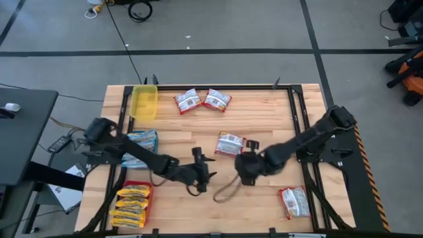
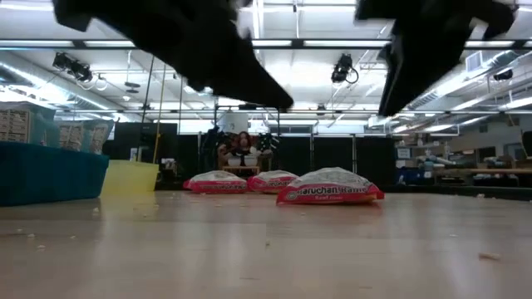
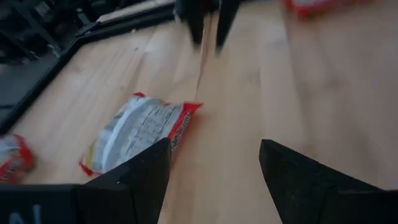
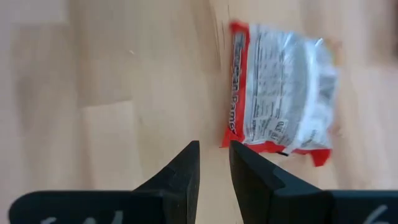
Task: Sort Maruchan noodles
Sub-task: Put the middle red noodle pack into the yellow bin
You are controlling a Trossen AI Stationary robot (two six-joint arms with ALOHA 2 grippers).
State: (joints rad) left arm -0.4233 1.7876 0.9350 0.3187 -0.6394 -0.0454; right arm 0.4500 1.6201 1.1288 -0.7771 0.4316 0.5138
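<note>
Red-and-white Maruchan noodle packets lie flat on the wooden table: two at the far side, one in the middle and one near the right front. My left gripper hovers open over bare wood, left of and nearer than the middle packet. My right gripper tilts down just in front of that packet. Only a narrow gap shows between its fingers, with nothing in it.
A yellow tray stands at the far left. A blue tray holds pale blue-white packets at the left edge. A red tray holds yellow-orange packets at the front left. A thin dark loop shows on the wood between the grippers.
</note>
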